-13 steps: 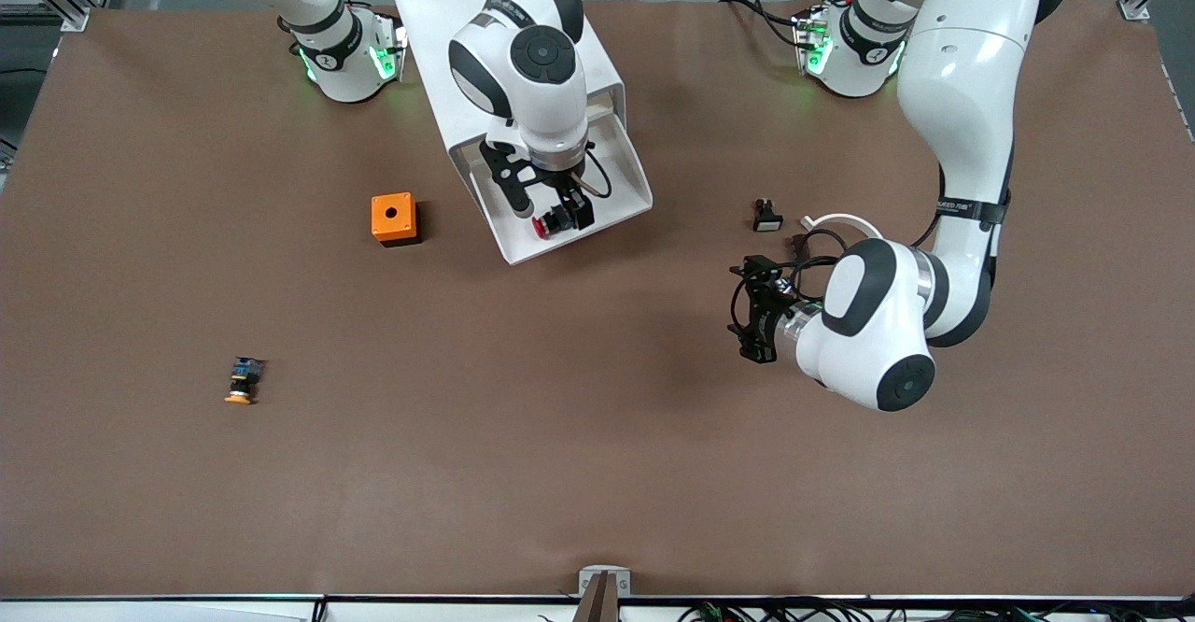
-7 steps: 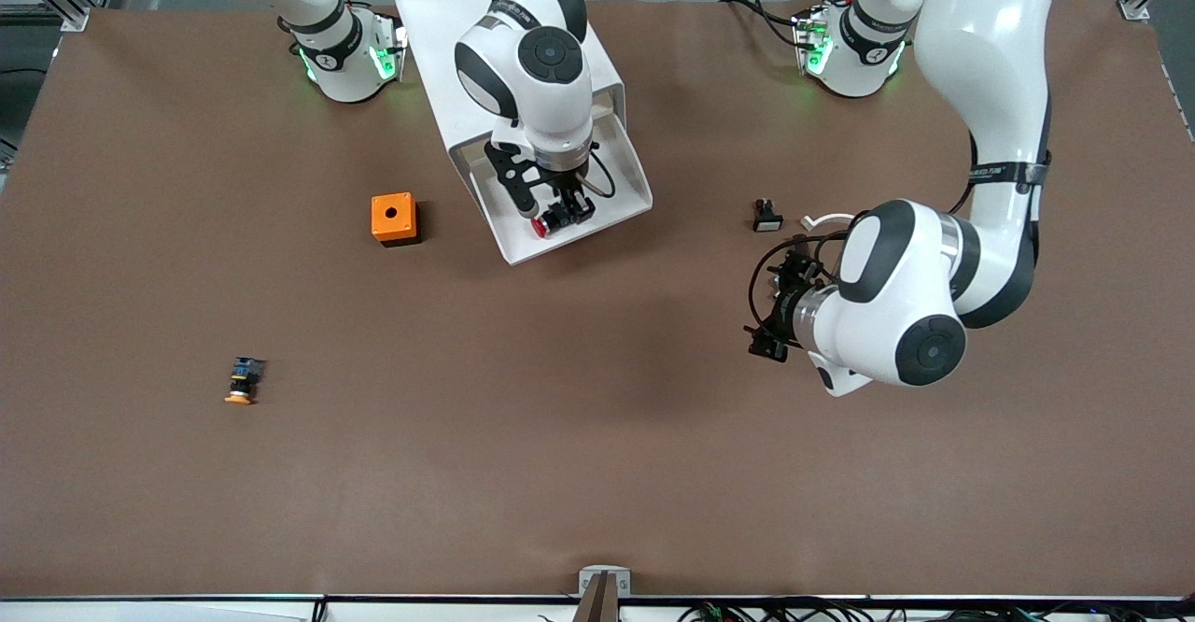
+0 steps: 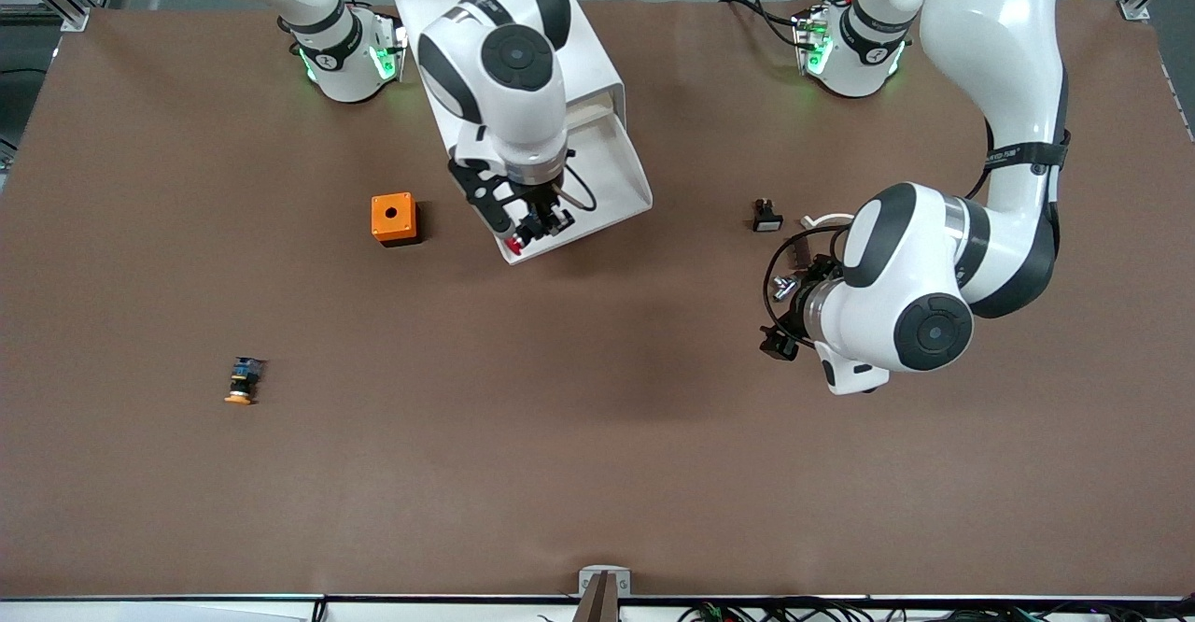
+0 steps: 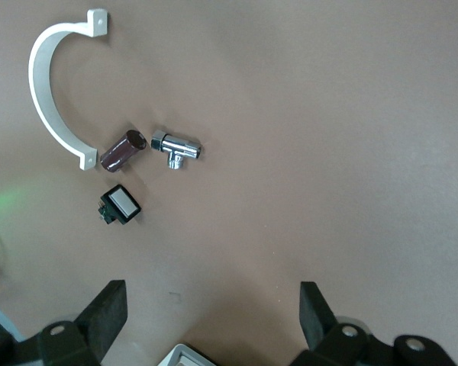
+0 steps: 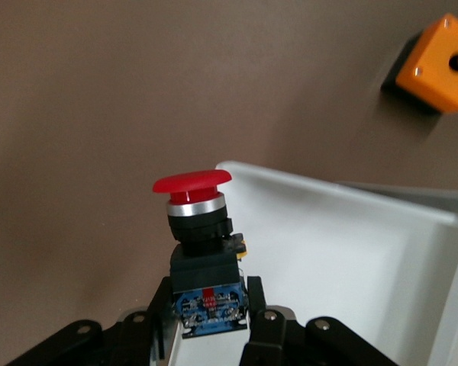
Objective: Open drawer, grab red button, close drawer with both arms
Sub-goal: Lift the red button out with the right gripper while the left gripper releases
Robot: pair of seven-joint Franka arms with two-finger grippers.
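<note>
With the right gripper (image 3: 532, 230) clamped on the button (image 5: 199, 232) over the open drawer's (image 3: 611, 178) front corner, a slack pinch could drop it outside the tray (the left gripper (image 4: 214, 320) waits spread over bare table near small parts).

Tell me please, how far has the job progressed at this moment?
Done: the drawer stands pulled out of the cabinet. In hand: the right claw is shut on the button, holding it over the drawer's front corner. Left: carrying it away and closing the drawer. The left claw hangs open above the table, waiting.
</note>
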